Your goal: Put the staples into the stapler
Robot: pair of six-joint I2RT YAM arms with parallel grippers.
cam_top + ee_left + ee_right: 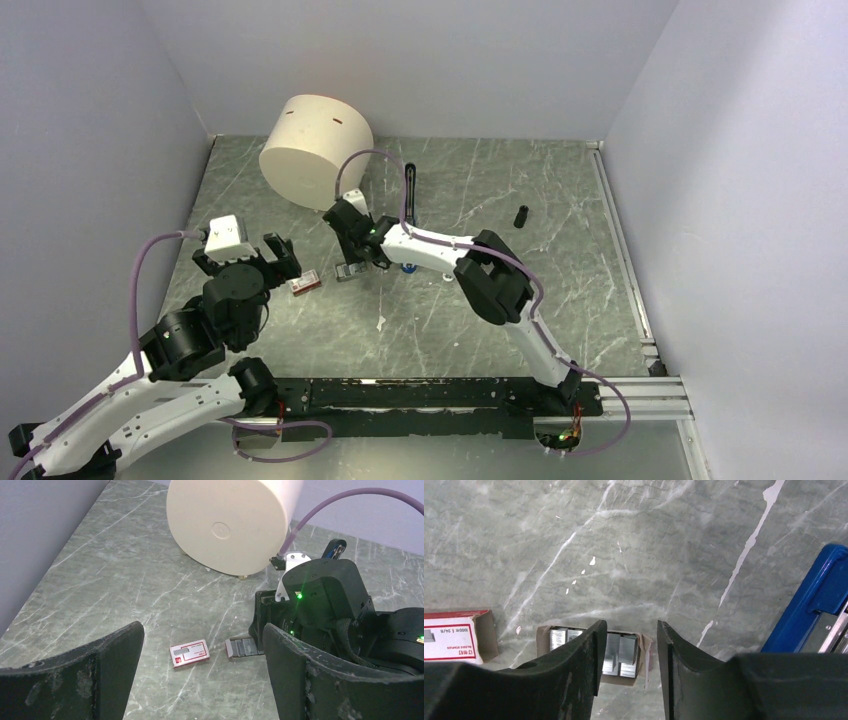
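Note:
The staples (623, 652) are silver strips lying in an open cardboard tray (348, 272), which also shows in the left wrist view (243, 646). Their red-and-white box sleeve (305, 283) lies just left of the tray, also in both wrist views (190, 653) (451, 636). The blue stapler (821, 597) lies right of the tray, its black arm (410, 188) swung open. My right gripper (626, 630) is open and empty just above the tray, its left finger covering part of the staples. My left gripper (202, 640) is wide open and empty, back from the box.
A big cream cylinder (315, 150) stands at the back left, near the right wrist. A small black cylinder (521, 216) stands at the right middle. Grey walls close in the left, back and right sides.

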